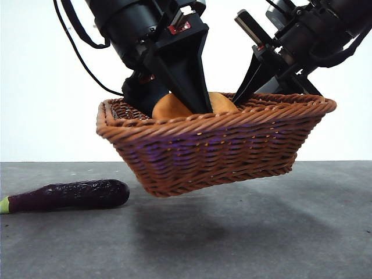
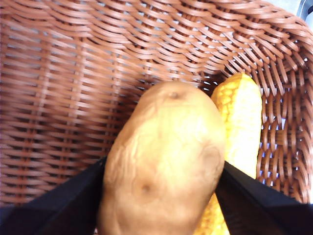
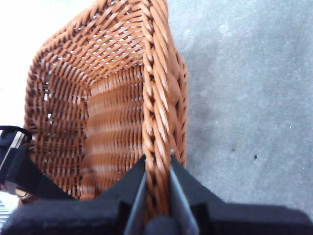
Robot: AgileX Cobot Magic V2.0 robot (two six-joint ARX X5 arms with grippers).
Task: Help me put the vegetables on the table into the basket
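Surface [image 1: 302,232]: dark grey, fills the lower part of the front view; a soft shadow lies on it under the basket.

Basket [image 1: 215,145]: brown wicker, centre of the front view, lifted clear of the surface and tilted, its right rim higher than its left.

Right end effector [image 3: 157,169]: clenched on the basket's braided rim, one jaw inside the wall and one outside. In the front view it enters from the upper right and meets the rim at the back, right of the basket's centre.

Left end effector [image 2: 164,188]: comes down from the upper centre of the front view into the basket, grasping the potato [image 2: 164,166] between its two jaws. The potato's top shows just above the basket's near rim in the front view.

Eggplant [image 1: 67,196]: lies on the surface at lower left of the front view, green stem end at the frame's left edge, outside the basket.

Corn cob [image 2: 239,122]: inside the basket, along the wall, just beside the potato.
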